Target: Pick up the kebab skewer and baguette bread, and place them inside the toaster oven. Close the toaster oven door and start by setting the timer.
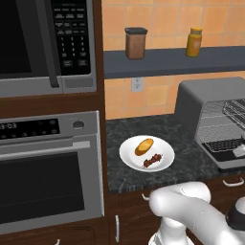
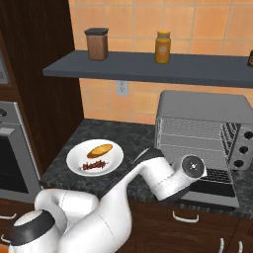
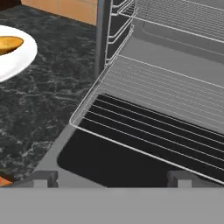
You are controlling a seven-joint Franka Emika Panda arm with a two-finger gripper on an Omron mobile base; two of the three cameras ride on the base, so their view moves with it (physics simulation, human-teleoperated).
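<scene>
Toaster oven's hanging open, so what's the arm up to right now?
The gripper is open and empty, hovering over the lowered door of the toaster oven. A wire rack is slid partway out over the door. The baguette and the skewer lie on the white plate on the counter, left of the oven. Neither has been picked up yet, so loading hasn't started.
</scene>
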